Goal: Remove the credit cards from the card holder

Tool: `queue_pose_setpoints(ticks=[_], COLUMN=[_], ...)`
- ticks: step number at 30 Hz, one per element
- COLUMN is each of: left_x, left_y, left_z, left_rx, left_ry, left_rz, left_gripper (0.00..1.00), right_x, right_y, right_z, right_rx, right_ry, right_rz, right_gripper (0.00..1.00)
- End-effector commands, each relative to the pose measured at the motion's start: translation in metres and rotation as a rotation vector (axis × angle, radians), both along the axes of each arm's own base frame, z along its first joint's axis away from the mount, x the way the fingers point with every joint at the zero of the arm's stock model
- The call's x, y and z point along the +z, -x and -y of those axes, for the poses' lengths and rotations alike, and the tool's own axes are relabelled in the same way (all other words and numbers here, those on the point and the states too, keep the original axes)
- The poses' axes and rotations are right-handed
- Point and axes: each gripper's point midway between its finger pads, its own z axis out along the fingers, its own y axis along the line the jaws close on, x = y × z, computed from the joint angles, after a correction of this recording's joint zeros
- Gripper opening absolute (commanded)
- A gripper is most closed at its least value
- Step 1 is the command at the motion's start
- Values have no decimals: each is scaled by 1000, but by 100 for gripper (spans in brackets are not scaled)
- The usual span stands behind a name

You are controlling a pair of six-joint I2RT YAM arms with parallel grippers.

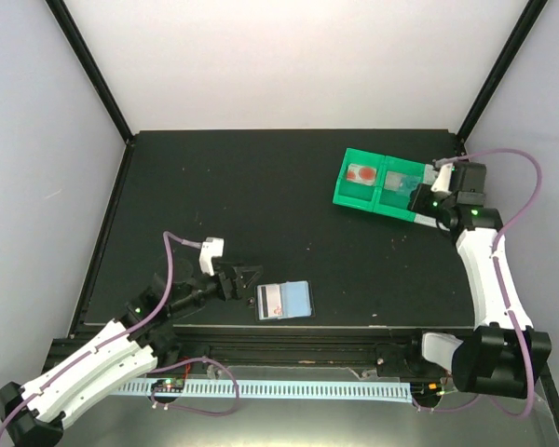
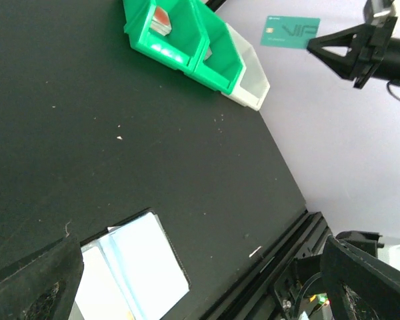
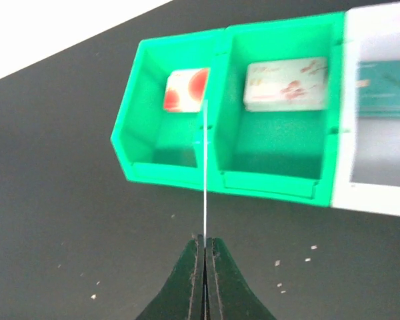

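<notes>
- Right jaws: pressed together, pinching one teal credit card [image 2: 290, 32] by its edge, in the air.
- Green-and-white tray [image 3: 273, 180]: just ahead of the right jaws. It has three compartments, each holding one card: red-and-white card [image 3: 185, 90], red-printed white card [image 3: 287, 83], second teal card [image 3: 385, 87].
- Left jaws: spread wide, holding nothing.
- Card holder [image 1: 284, 300]: one, lying open on the desk [image 1: 214, 186] just ahead of the left jaws, well apart from the right jaws.

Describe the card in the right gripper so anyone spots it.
Find the green-and-white tray at the table's far right. The right gripper hovers near it, shut on a teal card. Unlike the cards in the tray, it hangs in the air.
</notes>
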Motion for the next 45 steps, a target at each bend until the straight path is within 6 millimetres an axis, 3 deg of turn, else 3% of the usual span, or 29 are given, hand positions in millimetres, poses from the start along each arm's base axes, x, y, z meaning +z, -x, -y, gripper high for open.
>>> queue_pose_setpoints(ticks=[1,6,18,27,32,34,37,45], left_x=[15,18,22,25,26,25,24,11], left_y=[-5,-5,-12,-23,-28,-30,-32,-34], left_z=[-1,3,5,19,26,28,31,32], left_rx=[0,-17,-7,-35,-57,-62,-71,-73], left_ry=[-39,-41,-59,-94,-109,-113,-114,-116], left_rz=[46,56,80,76,66,61,58,29], left_gripper=[99,99,99,99,99,99,99,99], right_x=[20,19,-3,-25,-19,-19,-20,-35], right_y=[-7,-21,-47,-68,-79,-82,-83,-75], right_z=[38,76,122,129,130,122,109,104], right_rx=[-82,-194,-271,-232,-213,-173,-130,-140], right_ry=[83,152,233,237,259,231,177,158], right_rz=[29,-31,-122,-173,-103,-80,-52,0], right_gripper=[1,1,1,1,1,1,1,1])
